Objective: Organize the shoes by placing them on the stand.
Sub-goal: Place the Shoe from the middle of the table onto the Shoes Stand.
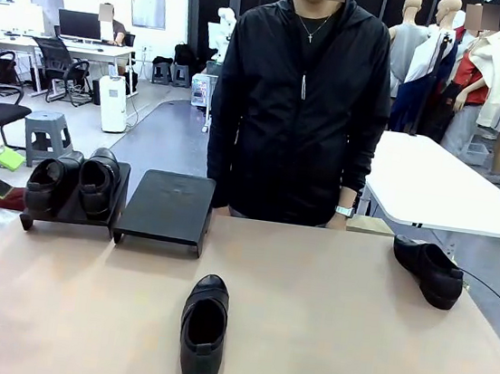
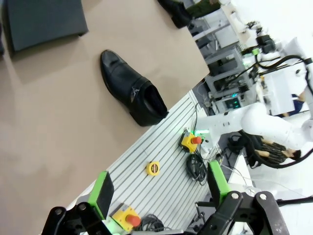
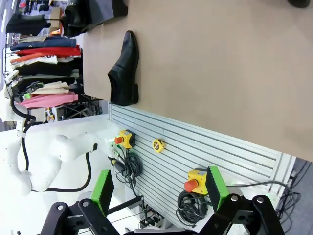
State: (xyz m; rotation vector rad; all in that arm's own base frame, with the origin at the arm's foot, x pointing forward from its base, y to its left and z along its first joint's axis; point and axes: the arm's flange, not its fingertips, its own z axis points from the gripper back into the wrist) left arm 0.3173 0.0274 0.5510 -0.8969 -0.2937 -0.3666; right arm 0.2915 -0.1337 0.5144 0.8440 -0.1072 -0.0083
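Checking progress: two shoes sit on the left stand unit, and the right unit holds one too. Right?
Not quite. In the front view the right stand unit is bare; the two shoes do sit on the left stand unit.

A black strapped shoe [image 2: 132,88] lies on the tan tabletop [image 2: 54,127], its heel near the edge, close to a black stand [image 2: 44,22] unit. What looks like another shoe [image 2: 175,11] is cropped at the top. The left hand [image 2: 160,188] hangs with its fingers apart.
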